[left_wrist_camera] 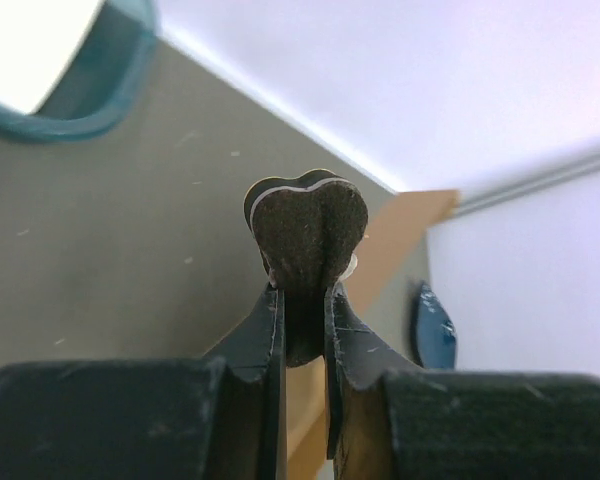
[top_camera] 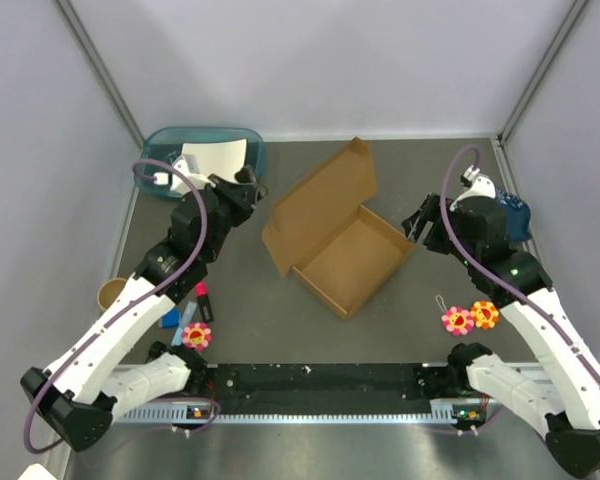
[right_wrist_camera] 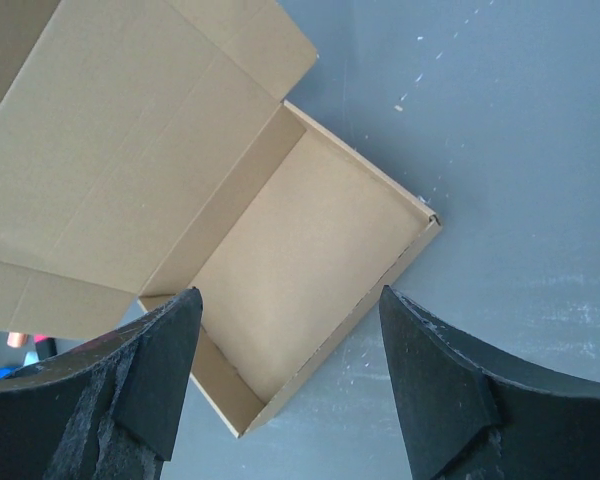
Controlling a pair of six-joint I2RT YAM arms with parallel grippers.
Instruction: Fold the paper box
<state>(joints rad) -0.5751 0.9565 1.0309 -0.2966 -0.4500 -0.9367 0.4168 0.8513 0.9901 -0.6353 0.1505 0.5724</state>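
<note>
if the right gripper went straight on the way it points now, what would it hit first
Most likely the paper box: the right gripper is open with the box's open base framed between its jaws, so probably its inner floor, though depth is unclear.

From the left wrist camera I see almost nothing of the paper box. Only a tan sliver shows past the left gripper, whose pads fill the middle. The teal tray is blurred and cut off at the top-left edge. I cannot name the dark blue thing at the right. In the right wrist view the box's lid runs off the top and left edges. A finger of the right gripper covers part of one side wall. From above, the left arm hides part of a round brown thing.
</note>
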